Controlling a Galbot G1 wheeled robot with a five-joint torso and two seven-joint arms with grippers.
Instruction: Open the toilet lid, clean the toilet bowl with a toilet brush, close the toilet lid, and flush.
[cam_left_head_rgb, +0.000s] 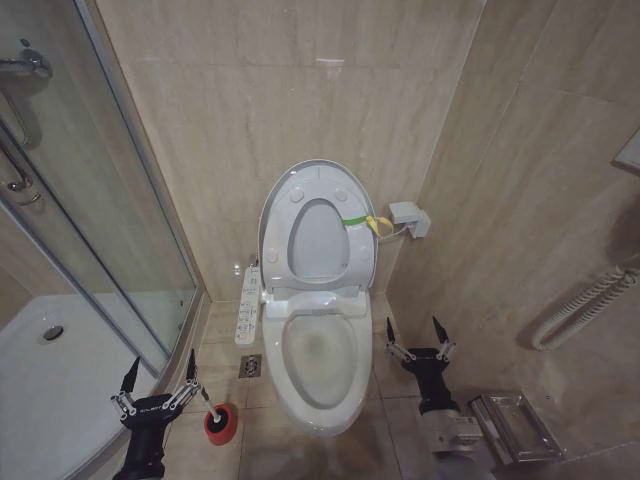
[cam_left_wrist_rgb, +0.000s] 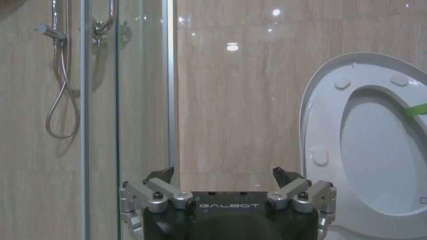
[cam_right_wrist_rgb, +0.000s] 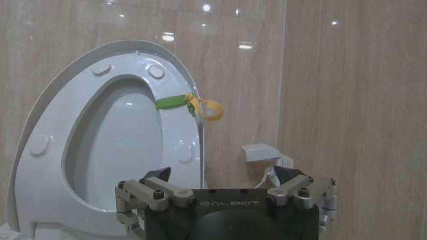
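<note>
Against the back wall, toilet lid (cam_left_head_rgb: 300, 185) is up, seat raised too; toilet bowl (cam_left_head_rgb: 318, 362) exposed. Step in hand looks like brush pickup. Left gripper (cam_left_head_rgb: 158, 381) released, just beside toilet brush (cam_left_head_rgb: 218, 418) in its red cup on the floor. Right gripper (cam_left_head_rgb: 418, 338) released, idle right of bowl. Control panel (cam_left_head_rgb: 247, 304) close by; shower glass (cam_left_head_rgb: 105, 200) crowds the left arm.

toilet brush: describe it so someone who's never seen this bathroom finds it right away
Start at the white toilet bowl in the middle of the floor, lid up. On the tiles to its left, towards the glass shower enclosure, sits a small round red cup with the toilet brush stick poking out, beside the left gripper. It is the floor's lone red item.
</note>
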